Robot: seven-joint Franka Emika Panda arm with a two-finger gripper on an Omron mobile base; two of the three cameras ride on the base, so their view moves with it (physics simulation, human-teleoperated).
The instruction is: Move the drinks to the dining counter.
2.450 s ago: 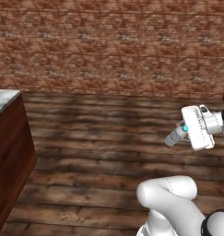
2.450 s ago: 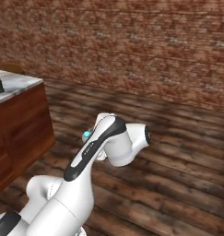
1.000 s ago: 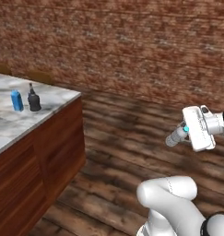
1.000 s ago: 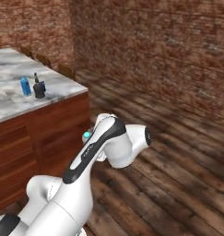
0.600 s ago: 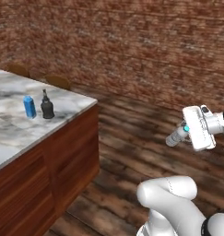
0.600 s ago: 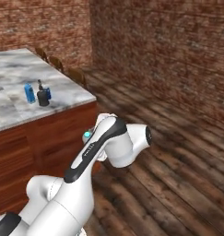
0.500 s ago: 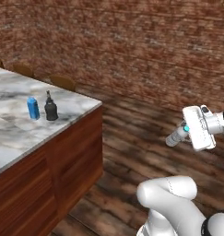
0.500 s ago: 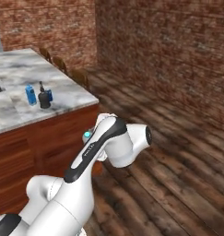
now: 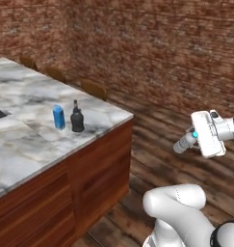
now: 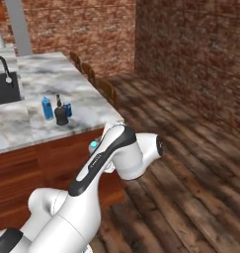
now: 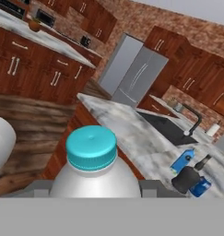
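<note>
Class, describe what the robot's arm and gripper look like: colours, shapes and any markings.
The arm is glossy white with rounded, bulbous links and dark joint bands. The gripper has a flat white boxy body.

Counter (image 9: 22,144): grey-white veined marble, reddish-brown base. Carton (image 9: 58,117) blue; bottle (image 9: 77,119) black; water bottle (image 11: 92,163) white, teal cap; can (image 10: 68,109) blue.
</note>
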